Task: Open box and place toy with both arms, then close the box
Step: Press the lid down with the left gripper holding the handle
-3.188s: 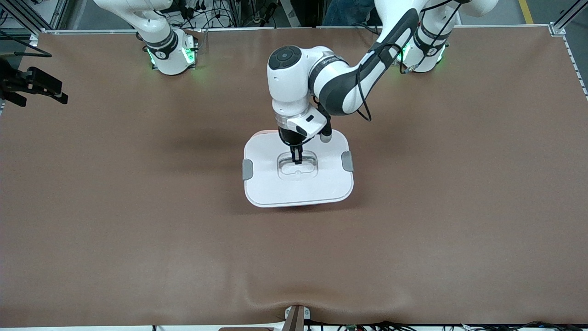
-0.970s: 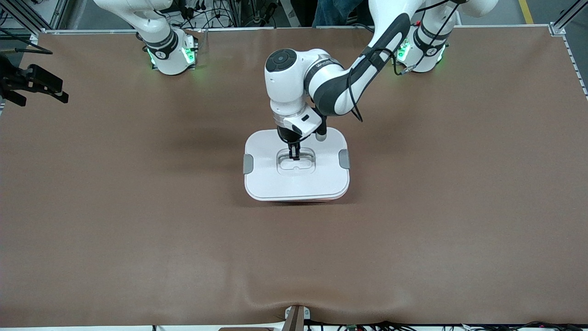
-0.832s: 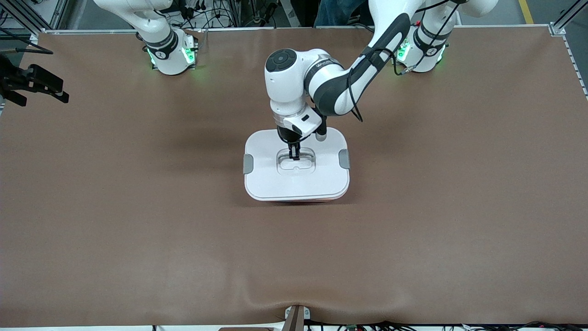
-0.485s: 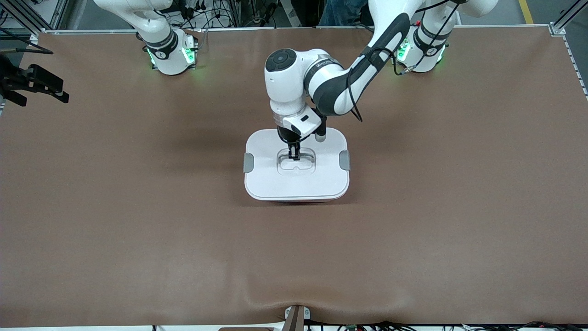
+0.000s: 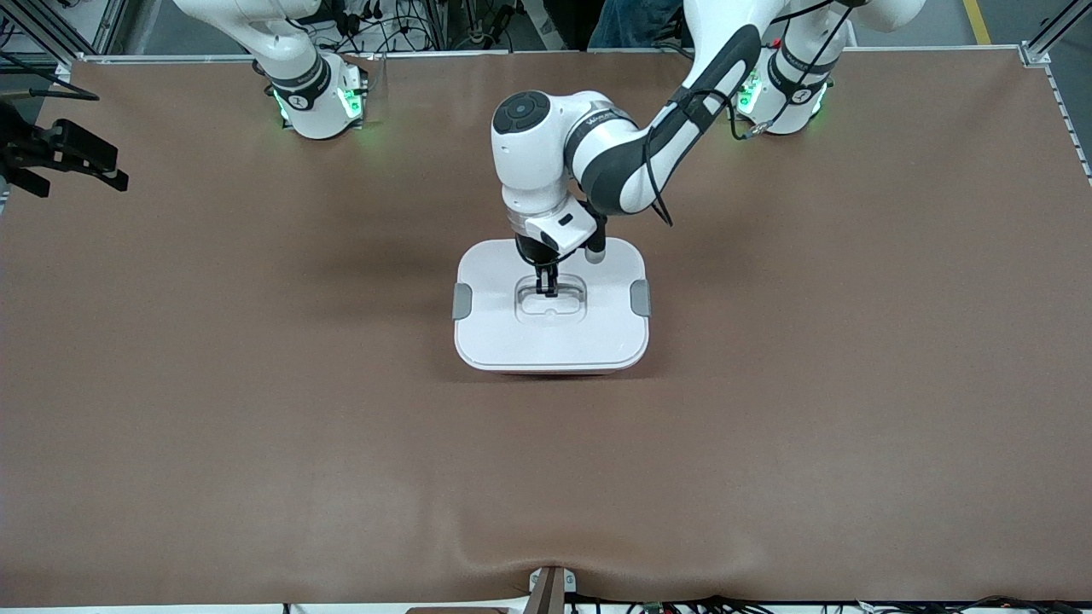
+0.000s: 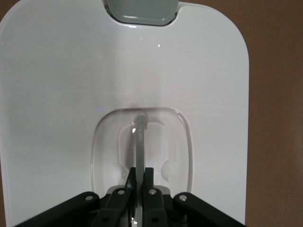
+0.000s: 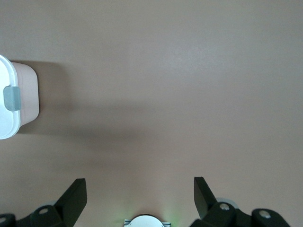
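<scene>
On box lid [image 5: 550,341], left gripper [image 5: 546,288] pinching handle [image 6: 140,137], arm bent.

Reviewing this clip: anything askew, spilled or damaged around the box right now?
Nothing stands out. The white lid sits flat on the box, the left gripper is shut on the lid's clear handle, and the right gripper waits open over bare table.

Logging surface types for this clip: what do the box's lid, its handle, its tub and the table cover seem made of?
The lid looks like smooth white plastic, faintly glossy with small highlights. The handle, pinched by the left gripper, seems clear plastic, see-through. The tub looks like pale pink plastic, possibly translucent. The table cover appears a matte brown sheet, rippled near the front edge.
</scene>
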Available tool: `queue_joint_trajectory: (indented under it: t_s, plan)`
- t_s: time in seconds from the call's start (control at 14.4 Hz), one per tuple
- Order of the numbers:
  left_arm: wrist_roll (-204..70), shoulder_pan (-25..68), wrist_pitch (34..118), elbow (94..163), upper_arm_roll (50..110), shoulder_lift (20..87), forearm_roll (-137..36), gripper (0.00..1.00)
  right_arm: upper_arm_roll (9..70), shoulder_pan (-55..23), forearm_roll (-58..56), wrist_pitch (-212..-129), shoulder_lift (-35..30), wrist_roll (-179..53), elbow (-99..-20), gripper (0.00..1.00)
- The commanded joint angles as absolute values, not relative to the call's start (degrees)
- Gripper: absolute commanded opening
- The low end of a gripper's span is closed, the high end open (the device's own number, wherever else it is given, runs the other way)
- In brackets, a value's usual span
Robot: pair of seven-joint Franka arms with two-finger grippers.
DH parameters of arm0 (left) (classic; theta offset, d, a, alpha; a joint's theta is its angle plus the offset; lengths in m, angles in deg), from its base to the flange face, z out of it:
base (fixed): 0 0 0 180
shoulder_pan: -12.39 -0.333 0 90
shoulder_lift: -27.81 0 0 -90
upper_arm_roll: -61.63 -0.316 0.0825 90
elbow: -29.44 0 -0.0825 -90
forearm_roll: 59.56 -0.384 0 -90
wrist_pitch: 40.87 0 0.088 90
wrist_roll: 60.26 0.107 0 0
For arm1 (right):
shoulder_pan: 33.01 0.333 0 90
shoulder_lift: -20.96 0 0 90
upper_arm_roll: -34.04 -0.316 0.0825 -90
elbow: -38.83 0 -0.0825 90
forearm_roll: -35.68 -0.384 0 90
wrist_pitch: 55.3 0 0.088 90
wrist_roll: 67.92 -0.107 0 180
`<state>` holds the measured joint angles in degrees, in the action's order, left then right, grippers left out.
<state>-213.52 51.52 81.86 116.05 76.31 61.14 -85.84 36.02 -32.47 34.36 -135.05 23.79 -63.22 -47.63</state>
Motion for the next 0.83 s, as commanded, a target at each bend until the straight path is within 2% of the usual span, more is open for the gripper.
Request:
queue_joint_trajectory:
  t_s: [0.0,0.76]
  plan:
    - [-213.45,51.85,82.17,117.86,76.22,60.33,-87.24,0.0,36.24,-31.7,35.06,-134.66,23.86,-63.71,-46.86,1.0]
    - [-210.64,51.76,82.53,119.0,76.48,59.45,-87.24,0.0,36.24,-31.52,35.06,-134.66,23.86,-63.71,-46.86,1.0]
